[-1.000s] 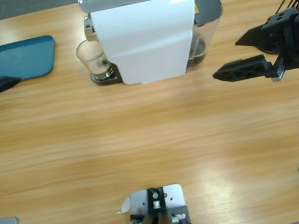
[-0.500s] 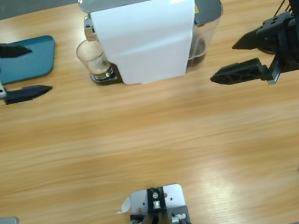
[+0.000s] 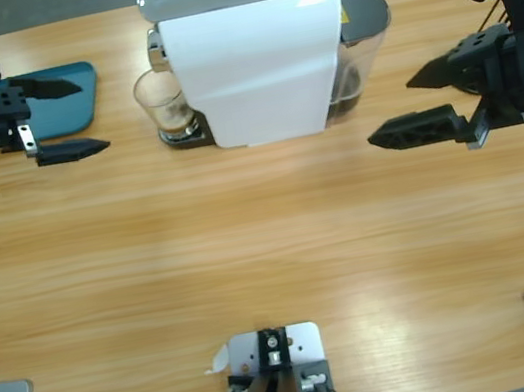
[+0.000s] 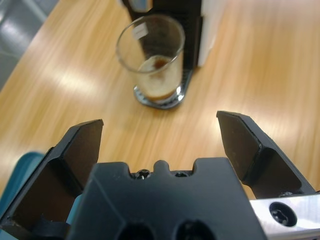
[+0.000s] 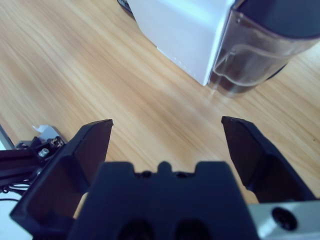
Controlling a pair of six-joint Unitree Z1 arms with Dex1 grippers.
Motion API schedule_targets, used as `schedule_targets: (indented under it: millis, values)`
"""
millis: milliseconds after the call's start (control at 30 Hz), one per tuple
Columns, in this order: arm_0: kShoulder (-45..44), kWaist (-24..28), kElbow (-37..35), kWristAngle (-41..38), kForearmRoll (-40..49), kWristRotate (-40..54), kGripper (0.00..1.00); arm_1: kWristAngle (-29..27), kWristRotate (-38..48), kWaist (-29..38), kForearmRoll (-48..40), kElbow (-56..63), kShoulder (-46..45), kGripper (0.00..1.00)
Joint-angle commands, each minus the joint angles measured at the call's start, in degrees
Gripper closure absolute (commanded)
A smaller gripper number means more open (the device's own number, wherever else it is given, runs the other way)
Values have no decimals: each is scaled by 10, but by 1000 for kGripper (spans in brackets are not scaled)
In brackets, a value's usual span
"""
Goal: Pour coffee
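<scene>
A long wooden table [image 3: 272, 255] seen from above. At its far middle stands a white coffee machine [image 3: 248, 61] with a silver top and a dark, translucent water tank [image 3: 361, 36] at its right end. A small yellow label sits on the machine where it meets the tank; its writing is too small to read. No brand name can be made out.

A clear glass tumbler [image 3: 162, 102] stands on the machine's drip tray, touching the machine's left end. The coffee [image 4: 159, 82], dark brown under pale tan foam, lies shallow in the bottom of the glass. A small pale sticker near the rim is unreadable.

The left gripper [image 3: 65, 117] reaches in from the left edge, its jaws spread apart and holding nothing, pointing at the tumbler and near it. Part of a teal tray [image 3: 73, 102] shows behind it; the arm covers the rest.

The right gripper [image 3: 428, 101] comes from the right edge, jaws wide apart and empty, near the tank. Its arm is cut off by the frame.
</scene>
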Motion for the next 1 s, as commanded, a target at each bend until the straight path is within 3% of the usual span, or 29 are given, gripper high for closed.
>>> schedule_targets:
  millis: [33,300,1000]
  values:
    - [78,0,-20,-44,-35,3,8,5,-8,5,-50,33,26,0]
    - [139,-4,-59,-40,-58,5,4,1,-16,5,-71,44,38,0]
    - [169,-67,-109,-46,-46,1,4,-6,-37,5,-94,54,51,0]
